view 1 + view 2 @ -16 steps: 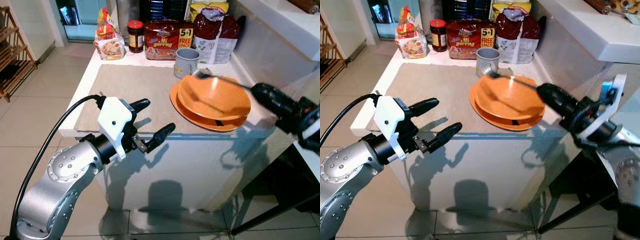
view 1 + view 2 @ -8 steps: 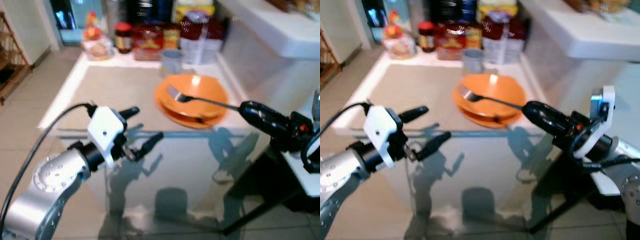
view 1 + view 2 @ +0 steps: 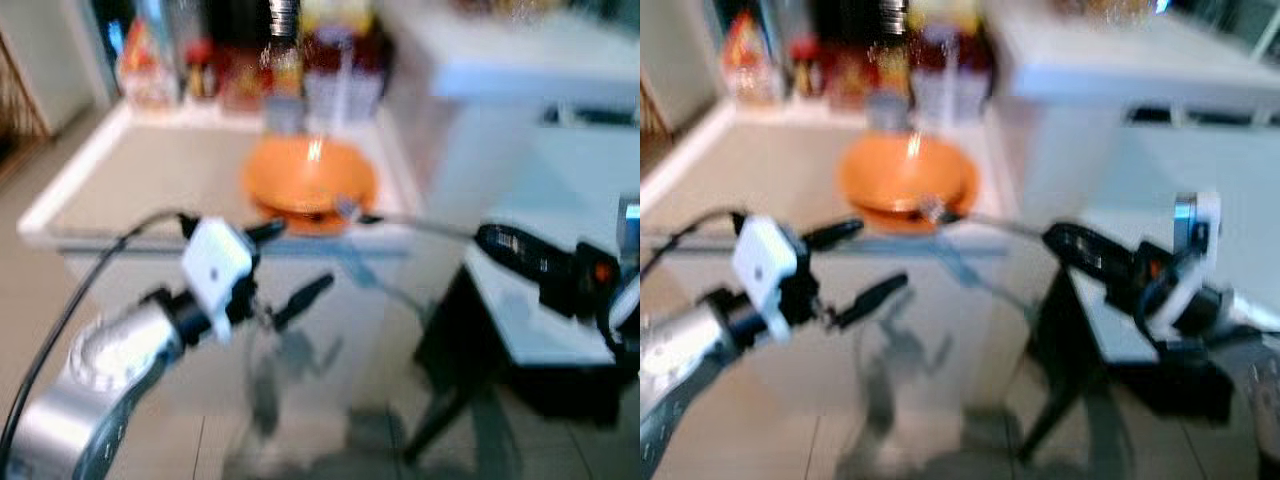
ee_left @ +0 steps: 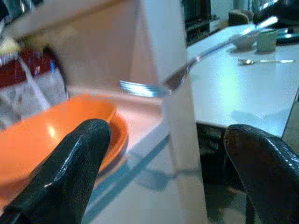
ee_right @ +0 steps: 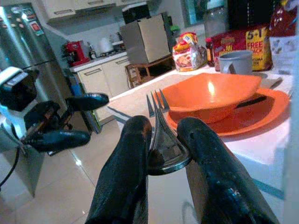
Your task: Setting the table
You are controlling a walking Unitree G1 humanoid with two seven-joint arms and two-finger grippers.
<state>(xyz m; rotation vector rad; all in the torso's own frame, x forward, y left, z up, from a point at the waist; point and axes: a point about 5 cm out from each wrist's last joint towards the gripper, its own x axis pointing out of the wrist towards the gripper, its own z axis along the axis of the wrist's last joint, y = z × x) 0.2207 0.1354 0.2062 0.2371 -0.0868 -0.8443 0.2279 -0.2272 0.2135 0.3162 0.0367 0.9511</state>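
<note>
Fork (image 3: pixel 400 220) lies horizontal in the blurred left eye view, tines toward the orange bowl (image 3: pixel 308 175) on the desk (image 3: pixel 120 180), handle pinched by the right end effector (image 3: pixel 500 240). The left end effector (image 3: pixel 290 262) is spread, reaching forward. In the right wrist view, a red pack (image 5: pixel 244 43) reads "5+1 FREE PACK".

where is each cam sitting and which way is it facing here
Head stereo pair: on the head, looking forward and down at the counter; both arms show, left gripper open, right gripper holding a fork.
Left wrist: looks along its black fingers toward the orange bowl.
Right wrist: along its fingers clamping the fork.
All share fork and bowl.
</note>
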